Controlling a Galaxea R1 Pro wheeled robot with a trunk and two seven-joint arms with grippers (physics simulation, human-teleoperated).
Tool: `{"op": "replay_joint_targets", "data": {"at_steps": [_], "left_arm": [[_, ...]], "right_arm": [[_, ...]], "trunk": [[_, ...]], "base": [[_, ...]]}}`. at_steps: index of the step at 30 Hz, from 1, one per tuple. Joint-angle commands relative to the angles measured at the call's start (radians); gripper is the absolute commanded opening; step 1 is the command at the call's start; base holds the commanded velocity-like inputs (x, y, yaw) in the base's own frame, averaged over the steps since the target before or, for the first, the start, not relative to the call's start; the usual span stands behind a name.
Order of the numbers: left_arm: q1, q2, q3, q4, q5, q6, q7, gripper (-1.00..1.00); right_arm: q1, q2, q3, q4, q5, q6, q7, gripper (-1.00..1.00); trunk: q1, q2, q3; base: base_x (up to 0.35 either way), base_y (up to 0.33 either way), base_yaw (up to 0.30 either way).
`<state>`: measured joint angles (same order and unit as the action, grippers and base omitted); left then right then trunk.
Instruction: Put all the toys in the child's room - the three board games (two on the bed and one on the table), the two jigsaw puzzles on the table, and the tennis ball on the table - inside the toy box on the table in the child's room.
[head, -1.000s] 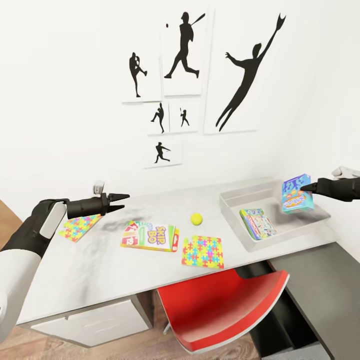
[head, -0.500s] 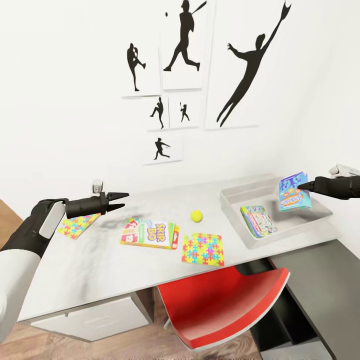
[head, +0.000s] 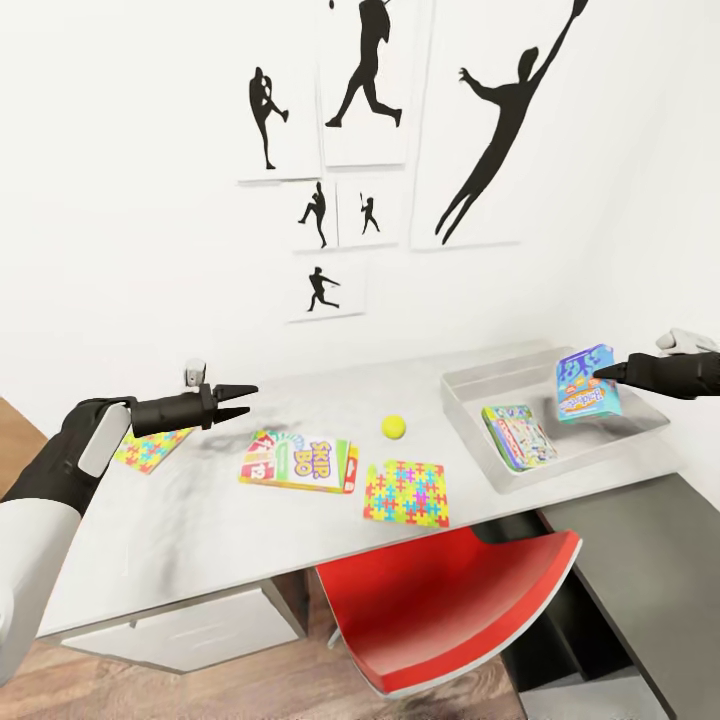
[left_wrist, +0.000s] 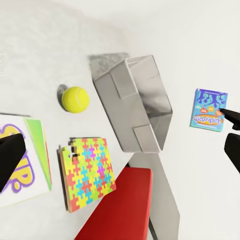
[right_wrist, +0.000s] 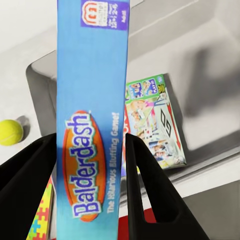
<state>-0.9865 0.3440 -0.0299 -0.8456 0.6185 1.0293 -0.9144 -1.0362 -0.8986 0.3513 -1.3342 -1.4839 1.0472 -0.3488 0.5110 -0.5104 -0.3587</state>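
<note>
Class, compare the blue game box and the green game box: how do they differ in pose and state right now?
The blue box is gripped on edge by the right gripper, above the toy box; the green box lies loose inside it. The blue box looks smaller. Both are printed game boxes.

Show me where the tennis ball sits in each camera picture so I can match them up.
Head view: tennis ball mid-table, between the SKIP-BO box and the toy box.
Left wrist view: ball beside the toy box.
Right wrist view: ball at the picture's edge.
Shared landmark: the toy box.
</note>
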Motion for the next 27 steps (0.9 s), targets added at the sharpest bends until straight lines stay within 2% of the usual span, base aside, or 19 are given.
{"op": "replay_joint_targets", "data": {"at_steps": [1,27], "left_arm": [[-0.001,0.001,-0.002,0.0,0.001,0.003,-0.003,1.0],[0.0,0.0,-0.002,0.0,0.001,0.002,-0.003,1.0]], "right_arm": [[-0.002,0.0,0.003,0.0,-0.01,0.0,-0.01,-1.0],[-0.002,0.0,0.003,-0.002,-0.01,0.0,-0.011,-1.0]], "trunk": [[0.0,-0.002,-0.003],[0.0,-0.002,-0.047]], "base": [[0.0,0.0,0.0],[0.0,0.0,0.0]]}}
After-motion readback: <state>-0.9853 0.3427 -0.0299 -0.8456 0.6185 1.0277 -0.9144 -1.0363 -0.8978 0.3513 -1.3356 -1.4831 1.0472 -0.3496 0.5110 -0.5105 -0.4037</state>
